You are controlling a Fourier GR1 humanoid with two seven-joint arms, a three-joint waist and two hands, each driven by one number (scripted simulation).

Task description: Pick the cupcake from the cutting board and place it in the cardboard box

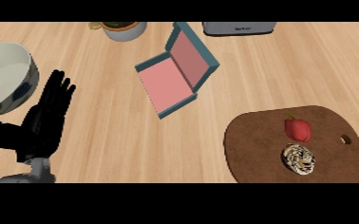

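Looking down at the counter (105, 137), we find our left hand (48, 116) at the left edge, fingers straight and pointing toward the far side, spread a little and holding nothing. It rests just above its grey forearm (35, 173), which enters at the near left corner. Our right hand does not show.

Just beside the fingertips, farther left, sits a large pale bowl (14, 76), cut off by the left edge; we see its bare pale interior and some of its dark-patterned outer wall.

Moving right, near the middle of the counter, the box (175, 69) lies open: teal outside, pink inside, its lid standing tilted along the far right side. We see nothing in its tray (the pink floor shows bare). It is well apart from the hand.

At the near right lies the cutting board (266, 147), dark brown and rounded, with a small hole near its right end. On it the cupcake (298, 159) lies toward the near side, pale with dark streaks, and just beyond it, on the far side, is a red pepper (298, 129); the two are close, and we cannot tell whether they touch.

Along the far edge a white pot (126, 30) holds something brownish, partly cropped, and to its right stands a grey toaster (238, 28), also cropped.
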